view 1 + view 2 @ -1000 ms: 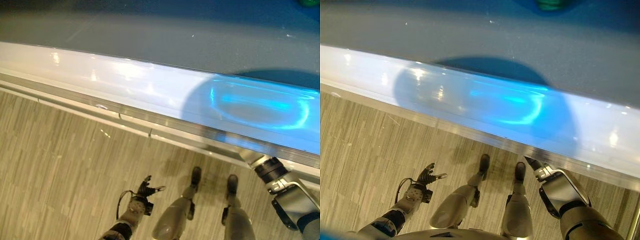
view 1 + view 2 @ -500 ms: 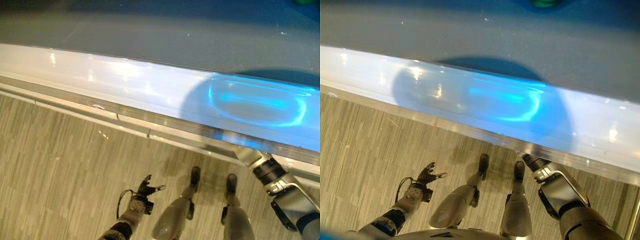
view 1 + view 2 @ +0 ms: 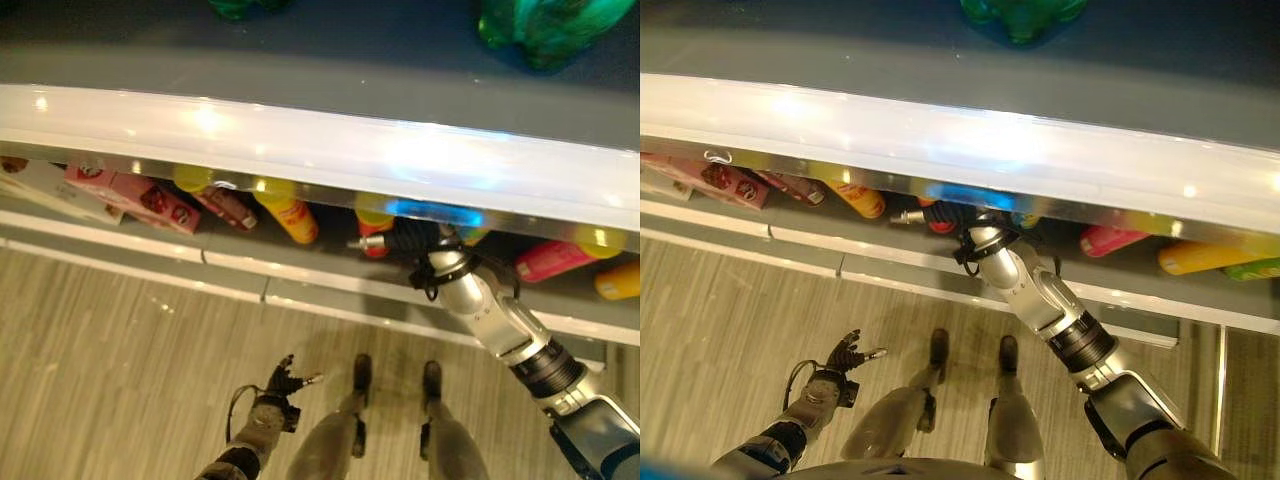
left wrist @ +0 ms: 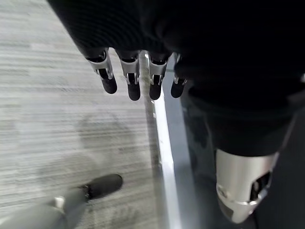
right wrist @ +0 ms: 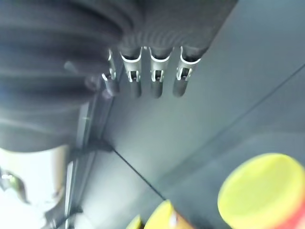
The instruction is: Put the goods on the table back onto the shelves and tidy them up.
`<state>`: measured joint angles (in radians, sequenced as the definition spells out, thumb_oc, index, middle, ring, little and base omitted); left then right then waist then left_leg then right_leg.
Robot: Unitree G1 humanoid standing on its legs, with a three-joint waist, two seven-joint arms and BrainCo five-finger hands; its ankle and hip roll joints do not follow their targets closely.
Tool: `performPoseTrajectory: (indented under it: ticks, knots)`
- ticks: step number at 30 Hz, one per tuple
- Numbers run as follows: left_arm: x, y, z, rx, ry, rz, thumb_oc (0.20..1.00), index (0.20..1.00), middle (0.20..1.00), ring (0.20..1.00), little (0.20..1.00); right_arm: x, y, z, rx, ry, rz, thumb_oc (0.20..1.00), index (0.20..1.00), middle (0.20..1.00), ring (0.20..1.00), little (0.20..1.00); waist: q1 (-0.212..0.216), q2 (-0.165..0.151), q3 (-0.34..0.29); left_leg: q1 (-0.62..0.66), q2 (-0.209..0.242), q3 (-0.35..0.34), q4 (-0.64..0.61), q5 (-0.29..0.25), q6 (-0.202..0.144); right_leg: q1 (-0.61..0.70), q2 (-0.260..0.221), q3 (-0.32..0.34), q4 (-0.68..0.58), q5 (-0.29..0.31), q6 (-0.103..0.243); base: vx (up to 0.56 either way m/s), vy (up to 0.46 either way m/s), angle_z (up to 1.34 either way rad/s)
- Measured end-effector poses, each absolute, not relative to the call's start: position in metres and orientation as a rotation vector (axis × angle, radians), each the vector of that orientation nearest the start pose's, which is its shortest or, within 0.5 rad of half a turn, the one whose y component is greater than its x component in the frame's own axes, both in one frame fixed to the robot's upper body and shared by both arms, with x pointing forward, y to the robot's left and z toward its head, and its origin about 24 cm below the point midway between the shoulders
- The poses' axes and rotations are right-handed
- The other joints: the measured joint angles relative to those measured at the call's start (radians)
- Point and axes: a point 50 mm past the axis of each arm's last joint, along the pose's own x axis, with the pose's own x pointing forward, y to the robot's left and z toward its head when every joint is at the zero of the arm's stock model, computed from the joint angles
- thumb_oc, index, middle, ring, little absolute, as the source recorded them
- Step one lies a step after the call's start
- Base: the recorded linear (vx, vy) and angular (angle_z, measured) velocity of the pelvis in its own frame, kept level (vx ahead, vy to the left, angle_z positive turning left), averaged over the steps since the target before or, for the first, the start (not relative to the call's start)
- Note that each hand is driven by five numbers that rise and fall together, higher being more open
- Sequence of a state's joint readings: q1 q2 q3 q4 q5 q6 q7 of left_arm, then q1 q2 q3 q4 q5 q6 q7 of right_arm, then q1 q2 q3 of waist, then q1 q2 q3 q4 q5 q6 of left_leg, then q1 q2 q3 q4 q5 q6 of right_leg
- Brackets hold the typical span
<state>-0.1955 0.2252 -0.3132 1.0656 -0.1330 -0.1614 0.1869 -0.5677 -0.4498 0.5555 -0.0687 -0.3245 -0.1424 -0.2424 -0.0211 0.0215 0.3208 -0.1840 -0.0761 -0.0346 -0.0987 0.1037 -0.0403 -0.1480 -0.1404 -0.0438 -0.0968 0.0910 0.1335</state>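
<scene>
My right hand (image 3: 405, 240) reaches into the lower shelf (image 3: 300, 262), among bottles with yellow caps. Its fingers (image 5: 157, 81) are straight and hold nothing. A yellow-capped bottle (image 5: 262, 191) stands just past them, apart from the fingertips. A red bottle (image 3: 372, 228) lies right behind the hand, and an orange bottle (image 3: 290, 215) lies to its left. My left hand (image 3: 277, 385) hangs low over the wooden floor, fingers (image 4: 133, 86) relaxed and empty.
The white front edge (image 3: 300, 130) of the upper shelf overhangs the lower one. Green bottles (image 3: 545, 25) stand on the upper shelf. Pink boxes (image 3: 135, 195) lie at the lower shelf's left, a pink bottle (image 3: 555, 258) and an orange one (image 3: 615, 280) at its right.
The camera has shifted, so the lower shelf and its goods now show. My right arm has stretched forward and its hand is now inside that shelf. The left hand has stayed put.
</scene>
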Motion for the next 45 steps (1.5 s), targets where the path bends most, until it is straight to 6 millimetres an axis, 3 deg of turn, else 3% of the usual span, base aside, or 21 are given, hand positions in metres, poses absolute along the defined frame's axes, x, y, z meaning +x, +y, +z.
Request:
performPoseTrajectory:
  ticks: [4,8,10,12,15,18,19,20,21,22,23,24,25,26,28,31,33,34,37,40,45]
  knots:
    - [0.209,0.198,-0.112,0.36,0.706,-0.011,1.0,1.0,1.0,1.0,1.0,0.279,-0.07,0.143,-0.7,-0.585,0.666,1.0,1.0,1.0,1.0,1.0,-0.008,-0.032,-0.019,0.055,0.003,0.054,0.0,-0.019,0.02,0.012,0.002,0.059,0.035,0.001,0.008,0.06,0.076,-0.41]
    - [0.199,0.203,-0.118,0.394,0.745,-0.039,1.0,1.0,1.0,1.0,1.0,0.273,-0.094,0.119,-0.737,-0.449,0.708,1.0,1.0,1.0,1.0,1.0,-0.048,-0.066,-0.045,0.082,0.005,0.096,0.0,-0.029,0.042,0.001,0.004,0.104,0.07,-0.008,0.019,-0.03,0.025,-0.34]
    - [0.194,0.205,-0.121,0.402,0.77,-0.047,1.0,1.0,1.0,1.0,1.0,0.272,-0.098,0.115,-0.727,-0.433,0.696,1.0,1.0,1.0,1.0,1.0,-0.063,-0.08,-0.052,0.082,0.012,0.144,0.0,-0.028,0.079,-0.031,0.014,0.131,0.093,-0.005,0.024,-0.07,-0.008,-0.69]
    - [0.19,0.204,-0.124,0.432,0.789,-0.075,1.0,1.0,1.0,1.0,1.0,0.272,-0.101,0.115,-0.726,-0.429,0.68,1.0,1.0,1.0,1.0,1.0,-0.08,-0.086,-0.055,0.084,0.027,0.189,0.0,-0.026,0.103,-0.042,0.016,0.106,0.076,0.017,0.059,-0.09,-0.006,-0.67]
    - [0.192,0.204,-0.123,0.456,0.786,-0.092,1.0,1.0,1.0,1.0,1.0,0.273,-0.106,0.114,-0.753,-0.435,0.642,1.0,1.0,1.0,1.0,1.0,-0.055,-0.052,-0.055,0.087,0.132,0.289,0.001,-0.019,0.12,-0.059,0.009,-0.044,0.179,-0.008,0.054,-0.13,0.003,-0.95]
    - [0.179,0.216,-0.127,0.502,0.825,-0.091,1.0,1.0,1.0,1.0,1.0,0.268,-0.115,0.108,-0.73,-0.406,0.608,1.0,1.0,1.0,1.0,1.0,-0.021,-0.055,-0.079,0.117,0.23,0.393,0.001,-0.015,0.114,-0.004,-0.087,-0.052,0.312,-0.046,0.102,-0.12,-0.051,-1.16]
    - [0.175,0.221,-0.128,0.512,0.836,-0.084,1.0,1.0,1.0,1.0,1.0,0.266,-0.119,0.106,-0.724,-0.395,0.595,1.0,1.0,1.0,1.0,1.0,-0.015,-0.071,-0.095,0.123,0.24,0.418,0.001,-0.012,0.11,0.007,-0.117,-0.049,0.312,-0.044,0.101,-0.1,-0.11,-0.94]
    - [0.174,0.229,-0.127,0.529,0.843,-0.073,1.0,1.0,1.0,1.0,1.0,0.264,-0.123,0.103,-0.714,-0.381,0.576,1.0,1.0,1.0,1.0,1.0,-0.012,-0.089,-0.107,0.131,0.242,0.437,0.001,-0.007,0.103,0.03,-0.144,-0.052,0.289,0.008,0.055,-0.1,-0.13,-0.9]
    - [0.174,0.236,-0.126,0.538,0.852,-0.056,1.0,1.0,1.0,1.0,1.0,0.261,-0.128,0.097,-0.704,-0.352,0.558,1.0,1.0,1.0,1.0,1.0,-0.007,-0.111,-0.125,0.138,0.245,0.453,0.001,0.003,0.09,0.058,-0.134,-0.057,0.226,0.037,0.049,-0.15,-0.21,-0.97]
    - [0.171,0.236,-0.126,0.525,0.859,-0.041,1.0,1.0,1.0,1.0,1.0,0.26,-0.131,0.094,-0.71,-0.336,0.552,1.0,1.0,1.0,1.0,1.0,0.0,-0.102,-0.132,0.131,0.278,0.461,0.022,0.008,0.092,0.066,-0.103,-0.077,0.182,0.035,0.042,-0.11,-0.153,-0.95]
    - [0.174,0.235,-0.126,0.517,0.853,-0.04,1.0,1.0,1.0,1.0,1.0,0.259,-0.136,0.093,-0.714,-0.323,0.535,1.0,1.0,1.0,1.0,1.0,-0.011,-0.103,-0.135,0.098,0.282,0.447,0.058,-0.025,0.064,0.064,-0.096,-0.08,0.159,0.033,0.038,-0.13,-0.217,-0.9]
    - [0.175,0.227,-0.126,0.499,0.844,-0.05,1.0,1.0,1.0,1.0,1.0,0.26,-0.144,0.093,-0.74,-0.314,0.511,1.0,1.0,1.0,1.0,1.0,-0.021,-0.095,-0.14,0.092,0.251,0.433,0.039,-0.047,0.03,0.059,-0.097,-0.082,0.134,0.032,0.038,-0.09,-0.156,-0.98]
    - [0.181,0.219,-0.124,0.475,0.813,-0.057,1.0,1.0,1.0,1.0,1.0,0.261,-0.154,0.093,-0.784,-0.302,0.485,1.0,1.0,1.0,1.0,1.0,-0.026,-0.082,-0.155,0.094,0.238,0.419,0.033,-0.04,0.034,0.048,-0.062,-0.082,0.105,0.025,0.04,-0.09,-0.157,-1.14]
    - [0.179,0.223,-0.125,0.478,0.823,-0.048,1.0,1.0,1.0,1.0,1.0,0.259,-0.158,0.088,-0.779,-0.279,0.46,1.0,1.0,1.0,1.0,1.0,-0.028,-0.111,-0.179,0.102,0.247,0.433,0.033,-0.03,-0.005,0.063,-0.06,-0.123,0.055,0.002,0.034,-0.1,-0.103,-1.07]
    - [0.18,0.223,-0.124,0.467,0.818,-0.035,1.0,1.0,1.0,1.0,1.0,0.254,-0.168,0.081,-0.779,-0.236,0.425,1.0,1.0,1.0,1.0,1.0,-0.047,-0.13,-0.197,0.114,0.261,0.457,0.038,-0.02,-0.019,0.068,-0.041,-0.122,0.029,0.0,0.033,-0.17,-0.178,-0.57]
    - [0.174,0.225,-0.127,0.454,0.842,-0.017,1.0,1.0,1.0,1.0,1.0,0.24,-0.179,0.061,-0.774,-0.147,0.396,1.0,1.0,1.0,1.0,1.0,-0.055,-0.128,-0.238,0.122,0.323,0.487,0.052,-0.007,-0.048,0.063,0.013,-0.154,0.003,0.0,0.009,-0.17,-0.288,-0.43]
    - [0.161,0.227,-0.132,0.447,0.876,-0.011,1.0,1.0,1.0,1.0,1.0,0.238,-0.19,0.062,-0.843,-0.132,0.389,1.0,1.0,1.0,1.0,1.0,-0.042,-0.109,-0.241,0.134,0.375,0.524,0.057,-0.006,-0.073,0.05,0.02,-0.232,0.045,-0.006,-0.012,-0.17,-0.43,-0.45]
    - [0.152,0.229,-0.135,0.44,0.899,0.002,1.0,1.0,1.0,1.0,1.0,0.241,-0.213,0.075,-0.917,-0.139,0.322,1.0,1.0,1.0,1.0,1.0,-0.031,-0.096,-0.242,0.135,0.41,0.534,0.075,-0.005,-0.073,-0.004,0.04,-0.222,0.155,-0.055,-0.036,-0.11,-0.365,-0.37]
    - [0.135,0.219,-0.145,0.412,0.961,-0.015,1.0,1.0,1.0,1.0,1.0,0.238,-0.251,0.098,-0.999,-0.15,0.175,1.0,1.0,1.0,1.0,1.0,-0.032,-0.057,-0.246,0.143,0.445,0.506,0.08,0.004,-0.06,-0.002,0.078,-0.221,0.185,-0.087,-0.065,-0.06,-0.201,-0.09]
    - [0.131,0.201,-0.151,0.371,0.983,-0.04,1.0,1.0,1.0,1.0,1.0,0.238,-0.266,0.115,-1.039,-0.192,0.098,1.0,1.0,1.0,1.0,1.0,-0.059,-0.008,-0.245,0.142,0.469,0.487,0.086,0.009,-0.054,0.004,0.115,-0.219,0.179,-0.086,-0.065,-0.08,-0.212,-0.07]
    - [0.143,0.197,-0.148,0.355,0.961,-0.031,1.0,1.0,1.0,1.0,1.0,0.23,-0.269,0.114,-1.037,-0.195,0.084,1.0,1.0,1.0,1.0,1.0,-0.061,0.006,-0.201,0.156,0.485,0.395,0.145,0.028,-0.041,0.035,0.141,-0.165,0.157,-0.087,-0.084,-0.06,-0.161,-0.21]
